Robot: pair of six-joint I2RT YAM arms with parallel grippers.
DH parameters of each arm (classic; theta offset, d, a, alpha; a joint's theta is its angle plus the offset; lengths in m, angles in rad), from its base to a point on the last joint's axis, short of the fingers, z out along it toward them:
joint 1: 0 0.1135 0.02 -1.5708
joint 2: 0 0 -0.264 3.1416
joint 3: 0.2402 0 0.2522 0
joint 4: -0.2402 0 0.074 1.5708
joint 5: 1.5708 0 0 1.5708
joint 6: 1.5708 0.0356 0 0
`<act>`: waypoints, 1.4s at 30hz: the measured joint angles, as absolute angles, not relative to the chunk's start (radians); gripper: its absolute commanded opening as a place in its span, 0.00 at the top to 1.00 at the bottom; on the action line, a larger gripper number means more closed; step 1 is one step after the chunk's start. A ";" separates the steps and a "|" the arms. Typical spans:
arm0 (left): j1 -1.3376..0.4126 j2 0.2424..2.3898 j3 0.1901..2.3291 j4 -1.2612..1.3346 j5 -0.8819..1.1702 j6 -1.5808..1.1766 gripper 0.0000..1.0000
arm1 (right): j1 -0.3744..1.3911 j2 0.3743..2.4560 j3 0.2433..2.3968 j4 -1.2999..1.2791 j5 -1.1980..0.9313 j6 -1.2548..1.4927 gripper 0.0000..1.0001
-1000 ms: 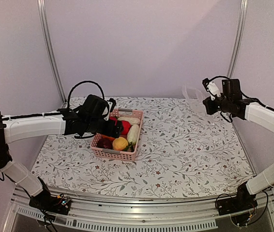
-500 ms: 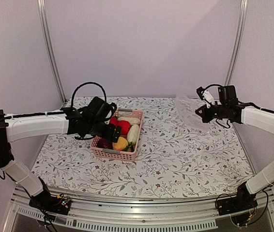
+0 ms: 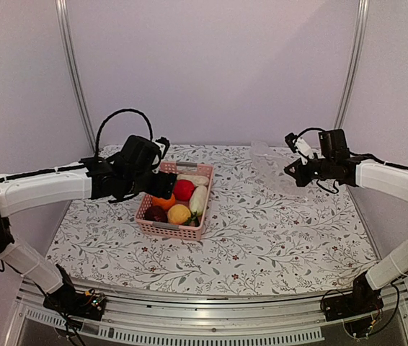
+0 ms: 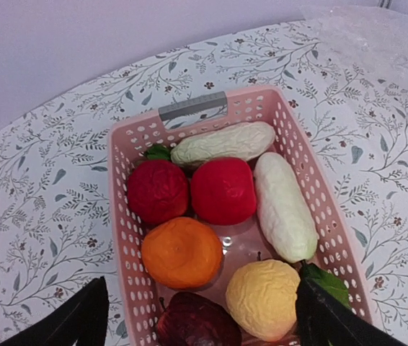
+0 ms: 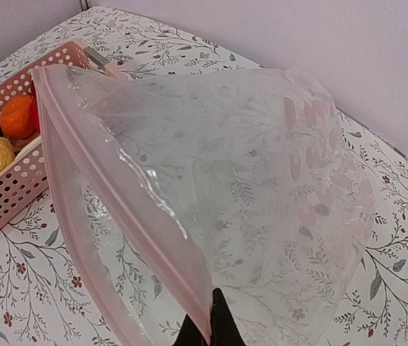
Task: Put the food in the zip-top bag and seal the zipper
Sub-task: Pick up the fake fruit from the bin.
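Leftward: crinkly clear bag (image 5: 262, 187), pinched by right pincer (image 5: 207, 326) | left pincer (image 4: 202, 318) wide

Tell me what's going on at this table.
The right tool is pinched shut on the mouth edge of a clear bag, holding it up. The left tool hovers open over a pink basket of toy food. All the food is in the basket; the bag is empty.

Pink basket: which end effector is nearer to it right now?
Left. The left end effector hangs open directly above the pink basket, over its left side. The right end effector is well off to the basket's right, shut on the zip-top bag at its mouth edge.
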State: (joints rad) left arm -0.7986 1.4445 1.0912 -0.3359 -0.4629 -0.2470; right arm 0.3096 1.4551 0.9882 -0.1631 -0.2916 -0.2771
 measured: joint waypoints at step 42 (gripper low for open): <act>-0.775 1.893 1.324 -0.620 -0.086 -0.496 0.40 | 0.310 1.455 0.968 -0.157 -0.266 -0.309 1.00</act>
